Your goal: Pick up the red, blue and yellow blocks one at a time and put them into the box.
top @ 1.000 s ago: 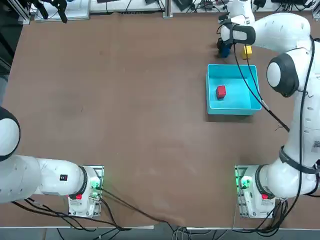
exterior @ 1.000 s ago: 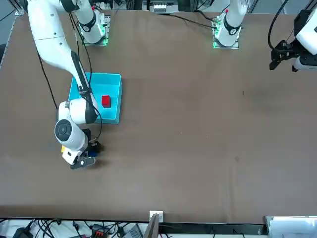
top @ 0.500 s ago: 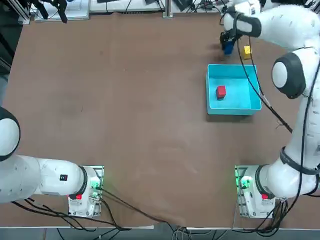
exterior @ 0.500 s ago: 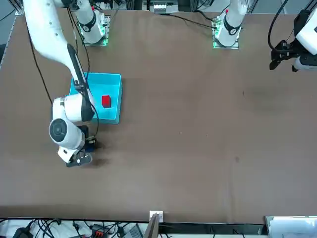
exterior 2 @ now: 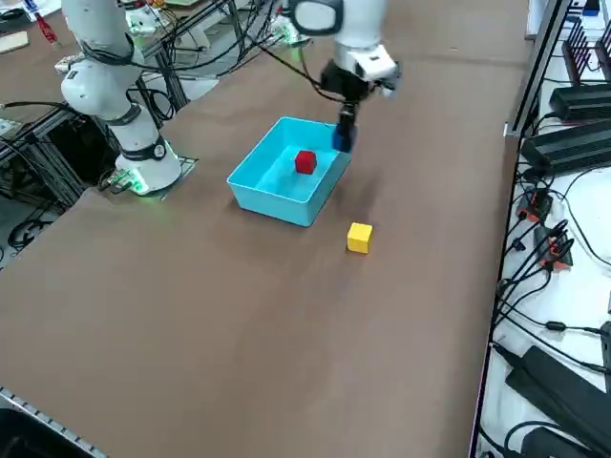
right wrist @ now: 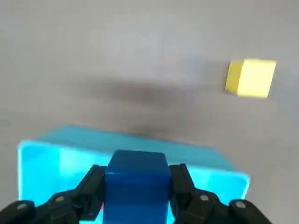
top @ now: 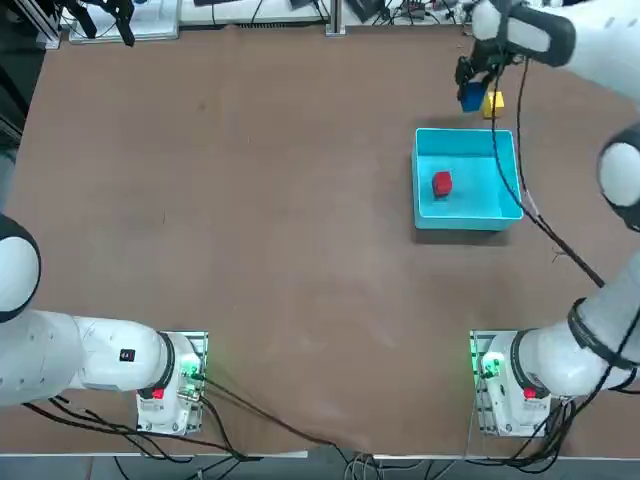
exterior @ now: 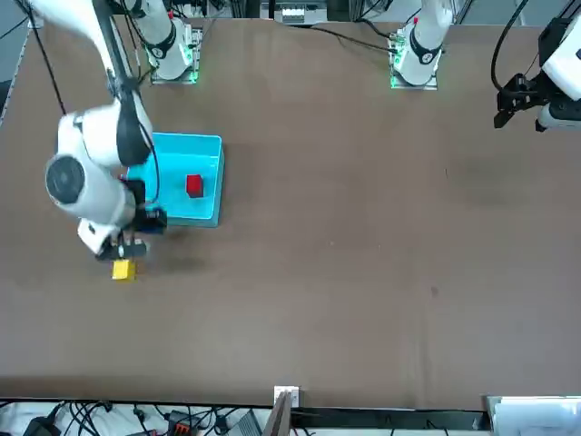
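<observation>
Right pincer (right wrist: 135,186) around blue block (right wrist: 135,184)

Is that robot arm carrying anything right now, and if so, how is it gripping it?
Yes. The right gripper holds the blue block, pinched by two opposite sides between its two fingers, lifted off the table near the box.

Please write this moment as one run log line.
right gripper: shut on blue block, lifted near box | red block: in box | yellow block: on table
</observation>
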Controlling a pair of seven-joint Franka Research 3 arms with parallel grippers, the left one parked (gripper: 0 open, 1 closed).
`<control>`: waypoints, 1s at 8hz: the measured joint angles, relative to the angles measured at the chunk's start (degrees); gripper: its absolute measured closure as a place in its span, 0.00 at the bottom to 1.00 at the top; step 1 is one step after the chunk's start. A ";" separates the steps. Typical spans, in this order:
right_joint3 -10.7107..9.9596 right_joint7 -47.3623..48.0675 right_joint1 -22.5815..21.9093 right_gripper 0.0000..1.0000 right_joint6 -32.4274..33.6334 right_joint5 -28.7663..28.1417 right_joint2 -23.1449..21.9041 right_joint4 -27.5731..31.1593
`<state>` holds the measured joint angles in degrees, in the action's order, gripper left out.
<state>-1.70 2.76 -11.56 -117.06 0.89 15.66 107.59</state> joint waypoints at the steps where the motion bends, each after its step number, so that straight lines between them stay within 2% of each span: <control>1: 0.00 0.08 0.02 0.28 -3.72 -0.02 -4.23 8.28; 3: 0.00 0.24 0.04 0.28 -10.57 -0.04 -10.87 22.00; 4: 0.00 0.31 0.04 0.28 -13.10 -0.04 -12.97 26.71; 6: 0.00 0.60 0.04 0.28 -20.23 -0.04 -15.04 33.62; 8: 0.04 1.81 -0.11 0.28 -24.35 -0.04 -15.01 36.72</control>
<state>-1.66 4.57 -11.68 -141.41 0.86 0.65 144.31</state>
